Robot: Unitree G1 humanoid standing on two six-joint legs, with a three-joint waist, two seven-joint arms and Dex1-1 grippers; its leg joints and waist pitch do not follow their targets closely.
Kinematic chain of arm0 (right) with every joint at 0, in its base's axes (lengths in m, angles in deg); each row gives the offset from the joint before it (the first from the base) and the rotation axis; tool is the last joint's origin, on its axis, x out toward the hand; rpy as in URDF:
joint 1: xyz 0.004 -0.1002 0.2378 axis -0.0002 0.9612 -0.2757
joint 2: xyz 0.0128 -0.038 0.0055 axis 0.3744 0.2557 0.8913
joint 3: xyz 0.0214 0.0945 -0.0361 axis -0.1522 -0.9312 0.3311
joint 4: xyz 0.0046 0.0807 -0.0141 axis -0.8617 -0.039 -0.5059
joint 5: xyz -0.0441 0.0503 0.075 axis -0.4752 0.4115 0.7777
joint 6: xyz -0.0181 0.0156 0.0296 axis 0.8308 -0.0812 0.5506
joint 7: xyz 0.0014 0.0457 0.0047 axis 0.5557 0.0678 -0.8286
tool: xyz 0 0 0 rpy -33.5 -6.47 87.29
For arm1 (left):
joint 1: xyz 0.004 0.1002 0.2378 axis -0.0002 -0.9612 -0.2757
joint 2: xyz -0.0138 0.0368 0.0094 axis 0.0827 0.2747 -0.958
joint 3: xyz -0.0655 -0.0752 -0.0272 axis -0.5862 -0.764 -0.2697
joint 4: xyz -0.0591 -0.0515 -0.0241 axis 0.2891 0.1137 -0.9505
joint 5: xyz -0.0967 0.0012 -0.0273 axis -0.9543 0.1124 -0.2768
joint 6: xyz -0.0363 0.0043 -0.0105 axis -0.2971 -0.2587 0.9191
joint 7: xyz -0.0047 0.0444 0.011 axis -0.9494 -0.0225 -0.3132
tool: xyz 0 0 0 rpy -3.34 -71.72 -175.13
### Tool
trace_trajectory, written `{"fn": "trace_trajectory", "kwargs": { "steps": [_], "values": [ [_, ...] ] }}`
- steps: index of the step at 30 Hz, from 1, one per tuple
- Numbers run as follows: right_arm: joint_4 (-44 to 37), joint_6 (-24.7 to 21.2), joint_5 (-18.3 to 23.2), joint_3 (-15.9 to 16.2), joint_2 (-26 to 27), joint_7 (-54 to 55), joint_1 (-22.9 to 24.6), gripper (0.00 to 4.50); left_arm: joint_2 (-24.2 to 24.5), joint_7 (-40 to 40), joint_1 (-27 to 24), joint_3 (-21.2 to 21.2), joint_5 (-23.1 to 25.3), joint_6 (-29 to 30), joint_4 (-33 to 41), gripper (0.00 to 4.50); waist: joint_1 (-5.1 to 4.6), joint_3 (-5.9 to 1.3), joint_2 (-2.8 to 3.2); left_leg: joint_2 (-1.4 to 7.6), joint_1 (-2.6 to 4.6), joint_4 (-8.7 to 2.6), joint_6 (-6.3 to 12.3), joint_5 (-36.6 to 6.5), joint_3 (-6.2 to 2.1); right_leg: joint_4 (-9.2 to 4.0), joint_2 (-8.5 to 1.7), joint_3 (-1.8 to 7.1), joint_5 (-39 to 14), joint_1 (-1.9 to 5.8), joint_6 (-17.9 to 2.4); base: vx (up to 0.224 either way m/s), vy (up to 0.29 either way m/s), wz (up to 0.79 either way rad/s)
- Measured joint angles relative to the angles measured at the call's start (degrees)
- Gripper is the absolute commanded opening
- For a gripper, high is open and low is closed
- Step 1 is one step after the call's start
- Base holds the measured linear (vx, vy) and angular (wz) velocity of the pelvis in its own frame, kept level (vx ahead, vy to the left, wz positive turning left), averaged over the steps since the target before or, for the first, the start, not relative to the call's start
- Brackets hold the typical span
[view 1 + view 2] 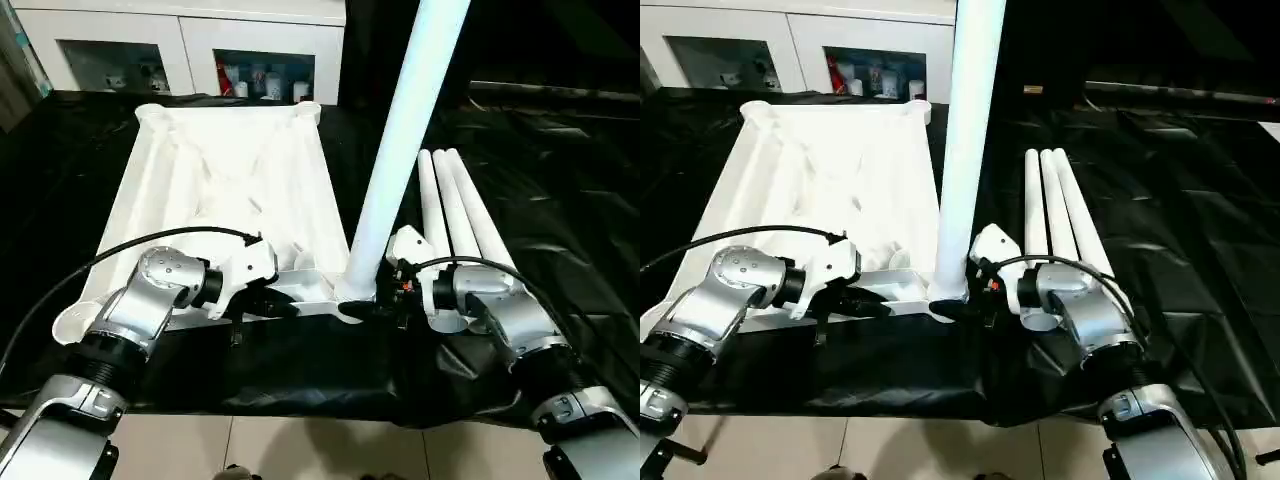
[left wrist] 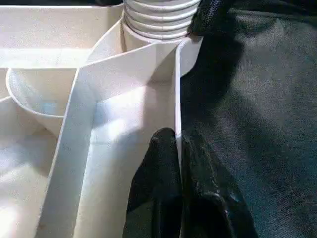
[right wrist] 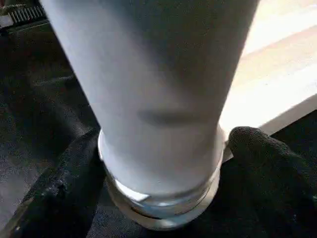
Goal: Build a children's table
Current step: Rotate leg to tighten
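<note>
tabletop point(image 1: 235, 185): one, left end effector point(image 1: 262, 303) pinching its rim
legs: one upright point(image 1: 400, 150) between right end effector's point(image 1: 975, 300) spread fingers; three flat point(image 1: 458, 215) at 3 o'clock

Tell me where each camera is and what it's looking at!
Left eye: on the head, looking down at the tabletop, silver forearms below.
Right eye: beside it, same scene; upright leg, three spare legs.
Left wrist: looks along the left pincer, shut on the tabletop's edge wall.
Right wrist: looks along the right pincer, fingers either side of the upright leg.
Shared: both wrist views show the upright leg's corner socket.
</note>
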Motion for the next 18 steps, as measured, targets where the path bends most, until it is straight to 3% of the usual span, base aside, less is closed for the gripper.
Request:
{"fn": "trace_trajectory", "kwargs": {
  "steps": [7, 8, 12, 18],
  "values": [
    [0.88, 0.98, 0.03, 0.00, 1.11, -0.12, -0.16, 3.28, 0.17, -0.03, 0.00, -0.11, 0.01, -0.01, -0.20, 0.00, -0.05, -0.01, -0.02, 0.04, 0.01, 0.13, 0.00, 0.00, 0.00, 0.12, 0.02, 0.00, 0.00, 0.01, 0.00, 0.000, 0.000, 0.00],
    [1.06, 1.16, 0.04, 0.00, 1.26, -0.06, -0.16, 3.03, 0.17, -0.03, 0.00, -0.11, 0.01, -0.04, -0.23, 0.00, -0.04, -0.01, -0.02, 0.05, 0.02, 0.14, -0.01, 0.00, -0.01, 0.14, 0.02, 0.00, 0.00, 0.01, 0.00, 0.000, 0.000, 0.00],
    [1.71, 1.37, 0.20, -0.21, 1.69, 0.41, -0.16, 2.90, 0.10, -0.22, 0.02, -0.14, 0.01, -0.14, -0.54, 0.00, -0.08, -0.02, -0.03, 0.06, 0.08, 0.16, -0.01, 0.00, -0.01, 0.15, 0.03, 0.00, 0.00, 0.09, -0.01, 0.000, 0.000, 0.00],
    [6.26, 1.48, 0.22, -4.35, 6.19, 12.35, -0.15, 2.77, -3.96, -8.11, 1.54, -0.66, 2.01, 0.95, -4.11, 0.00, -0.70, -0.06, 0.02, 0.06, 1.00, 0.16, -0.16, 0.04, -0.03, 0.07, 0.04, 0.00, -0.04, 0.95, 0.23, 0.000, 0.000, 0.00]
  ]
}}
